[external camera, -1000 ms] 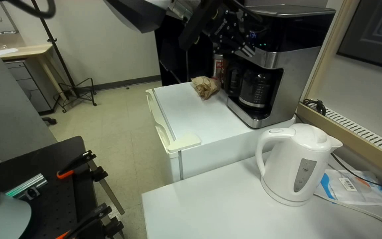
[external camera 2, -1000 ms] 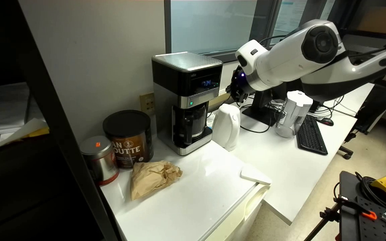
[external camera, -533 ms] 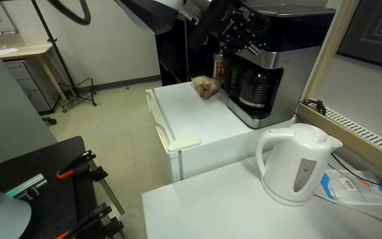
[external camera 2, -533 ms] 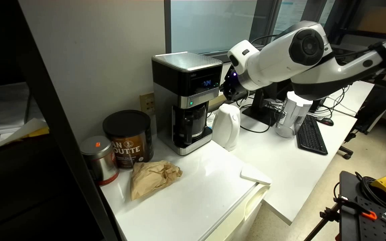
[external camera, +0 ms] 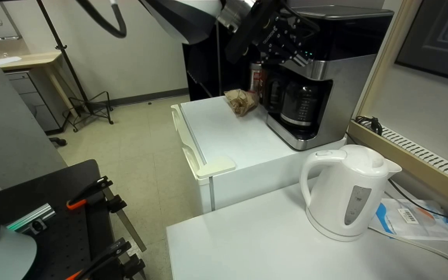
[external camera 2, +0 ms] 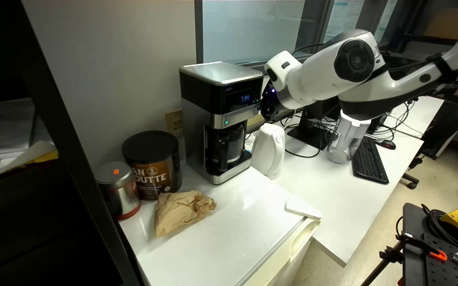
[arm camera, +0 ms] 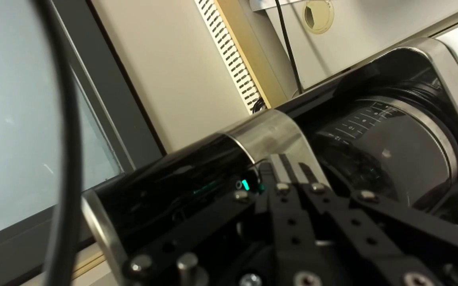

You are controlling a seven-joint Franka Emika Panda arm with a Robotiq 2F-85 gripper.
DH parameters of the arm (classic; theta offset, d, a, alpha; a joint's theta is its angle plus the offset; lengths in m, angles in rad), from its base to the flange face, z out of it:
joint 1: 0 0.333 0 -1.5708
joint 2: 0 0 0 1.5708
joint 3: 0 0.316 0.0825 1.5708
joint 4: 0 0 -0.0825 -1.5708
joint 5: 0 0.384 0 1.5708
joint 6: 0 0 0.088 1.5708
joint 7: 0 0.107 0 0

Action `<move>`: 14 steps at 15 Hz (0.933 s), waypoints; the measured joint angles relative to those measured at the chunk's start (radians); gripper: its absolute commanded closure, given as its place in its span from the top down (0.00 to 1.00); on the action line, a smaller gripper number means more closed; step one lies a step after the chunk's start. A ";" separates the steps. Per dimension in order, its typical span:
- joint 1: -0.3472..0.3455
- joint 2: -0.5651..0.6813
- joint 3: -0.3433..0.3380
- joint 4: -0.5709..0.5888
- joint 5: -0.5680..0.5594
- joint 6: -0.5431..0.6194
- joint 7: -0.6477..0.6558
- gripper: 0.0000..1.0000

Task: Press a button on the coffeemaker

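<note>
The gripper [arm camera: 291,169], fingers pressed together, points at the front of the drip coffeemaker [external camera 2: 218,119]; a green panel light [arm camera: 245,184] lies just above the fingertips [external camera: 300,60]; contact unclear.

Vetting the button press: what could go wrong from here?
The shut gripper could press the coffeemaker on its silver trim, missing a button: in the wrist view the tips overlap that trim, beside a green light. A miss may go unnoticed, as the gripper hides part of the black panel there.
</note>
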 measured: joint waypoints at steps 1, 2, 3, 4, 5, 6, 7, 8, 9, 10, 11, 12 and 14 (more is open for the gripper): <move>0.000 0.001 0.000 0.000 -0.011 0.000 0.008 0.00; 0.000 0.001 0.000 0.000 -0.022 0.000 0.018 0.00; 0.000 0.002 0.000 0.000 -0.033 0.000 0.025 0.00; 0.000 0.002 0.000 0.000 -0.045 0.000 0.034 0.00; 0.000 0.001 0.000 -0.002 -0.053 0.000 0.037 0.00; 0.000 0.000 0.001 -0.003 -0.055 0.000 0.037 0.00; 0.000 -0.001 0.003 -0.006 -0.056 0.000 0.037 0.00; 0.001 -0.002 0.006 -0.009 -0.056 0.000 0.037 0.00; 0.002 -0.004 0.009 -0.015 -0.056 -0.001 0.036 0.00; 0.005 -0.008 0.011 -0.023 -0.056 -0.003 0.036 0.00; 0.008 -0.016 0.013 -0.035 -0.062 -0.006 0.036 0.00; 0.012 -0.026 0.015 -0.050 -0.070 -0.010 0.036 0.00; 0.021 -0.051 0.019 -0.082 -0.100 -0.029 0.038 0.00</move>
